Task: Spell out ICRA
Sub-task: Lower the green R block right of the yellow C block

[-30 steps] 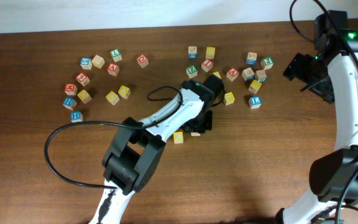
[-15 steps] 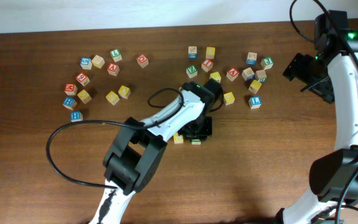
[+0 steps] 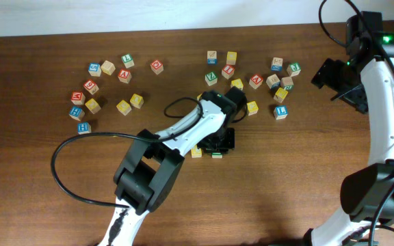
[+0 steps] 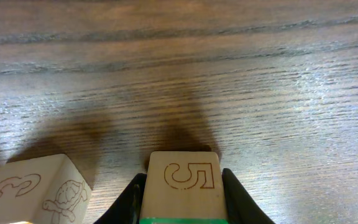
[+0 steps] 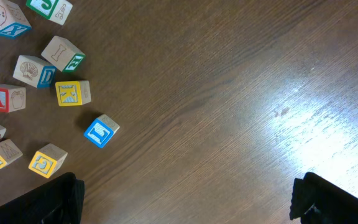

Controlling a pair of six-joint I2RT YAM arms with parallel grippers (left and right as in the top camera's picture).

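My left gripper (image 3: 217, 145) is low over the table middle, shut on a wooden block (image 4: 184, 186) with an engraved 5 and a green face; the block shows as a green edge in the overhead view (image 3: 216, 155). A yellow block (image 3: 196, 151) lies just left of it; the left wrist view shows its engraved 3 and turtle (image 4: 36, 190). Many lettered blocks lie scattered along the back, among them a red A block (image 5: 4, 98) and a blue block (image 5: 101, 130). My right gripper (image 5: 185, 199) is open, empty and held high at the far right (image 3: 334, 76).
One cluster of blocks lies at the back left around (image 3: 91, 87), another at the back centre-right around (image 3: 255, 80). A black cable (image 3: 60, 164) loops over the table left of the left arm. Bare wood fills the front.
My left gripper has shifted a little toward the front with the block, ending next to the yellow block. The right arm has not moved.
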